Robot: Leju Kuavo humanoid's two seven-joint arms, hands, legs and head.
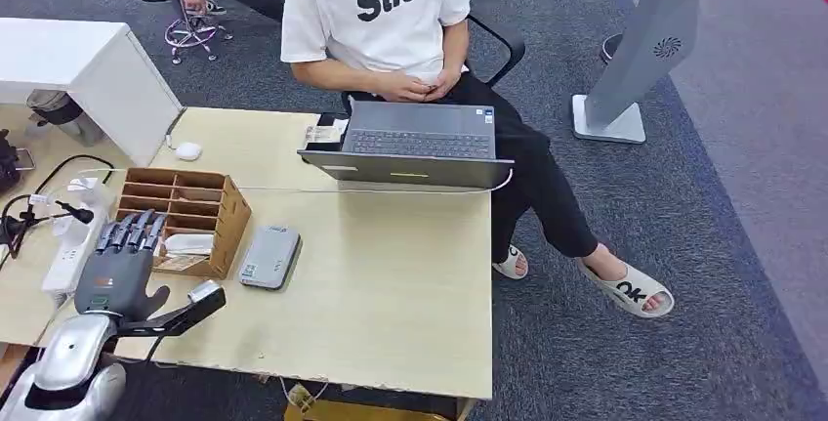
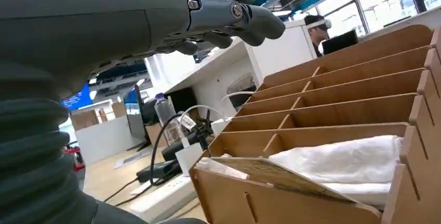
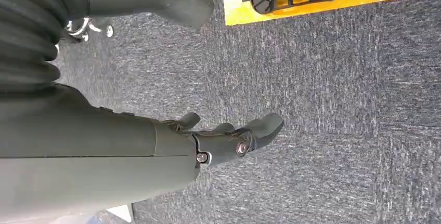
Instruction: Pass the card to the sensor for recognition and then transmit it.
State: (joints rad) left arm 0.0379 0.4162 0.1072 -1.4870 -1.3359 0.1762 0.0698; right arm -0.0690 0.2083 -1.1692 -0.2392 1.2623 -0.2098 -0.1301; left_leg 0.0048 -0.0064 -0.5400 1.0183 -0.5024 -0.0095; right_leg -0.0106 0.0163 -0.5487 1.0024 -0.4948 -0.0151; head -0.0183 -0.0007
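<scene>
A wooden organiser box (image 1: 229, 208) with several compartments stands on the left part of the table. In its nearest compartment a brownish card (image 1: 181, 262) (image 2: 270, 174) lies tilted beside a white plastic bag (image 1: 188, 242) (image 2: 343, 159). To the right of the box a flat grey sensor (image 1: 270, 257) lies on the table. My left hand (image 1: 122, 260) (image 2: 156, 21) hovers just short of the box's near left corner. Its fingers are stretched toward the box, its thumb is out to the right, and it holds nothing. My right hand (image 3: 218, 141) hangs over grey carpet, fingers loosely extended, empty.
A person sits at the far side of the table (image 1: 391, 284) behind an open laptop (image 1: 420, 143). A white power strip (image 1: 68, 255) and black cables lie left of my hand. A white mouse (image 1: 187, 151) and a white cabinet (image 1: 88, 64) are at the back left.
</scene>
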